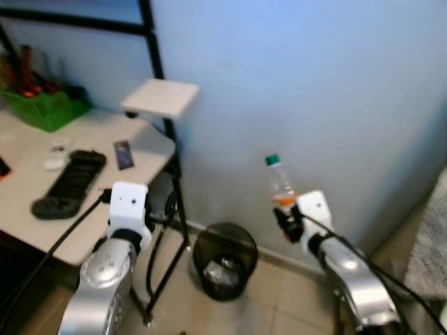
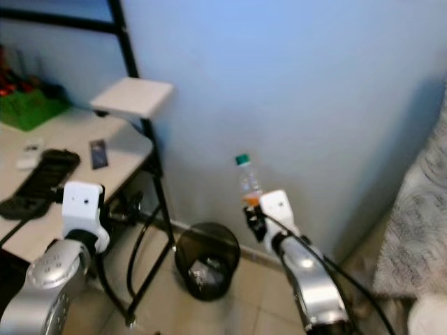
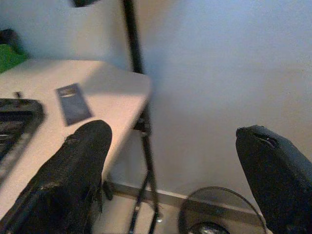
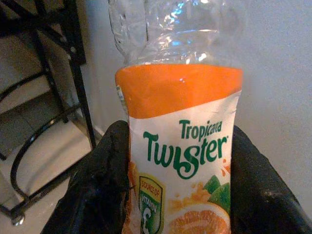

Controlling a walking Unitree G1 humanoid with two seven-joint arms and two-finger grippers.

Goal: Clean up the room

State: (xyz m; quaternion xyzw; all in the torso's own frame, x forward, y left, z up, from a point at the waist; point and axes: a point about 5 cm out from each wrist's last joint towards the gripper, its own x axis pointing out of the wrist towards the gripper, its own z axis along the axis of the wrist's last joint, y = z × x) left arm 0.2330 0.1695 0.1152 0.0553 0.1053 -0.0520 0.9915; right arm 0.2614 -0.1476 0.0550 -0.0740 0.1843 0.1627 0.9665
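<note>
Right pincer is gripping the bottle upright, up and right of the bin, near the wall. Left pincer is hanging open by the worktop. Risk: letting go w/o shifting left, bottle's missing the bin

Probably a home room: white desk with clutter, wire wastebasket on tiled floor.

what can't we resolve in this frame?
- Black trash bin contents: head views too blurred to name.
- Green basket items: blurred, cut by the left edge.
- Tropicana Twister bottle cap and base: cropped in the right wrist view; right gripper covers its sides.
- Dark card print: too small.
</note>
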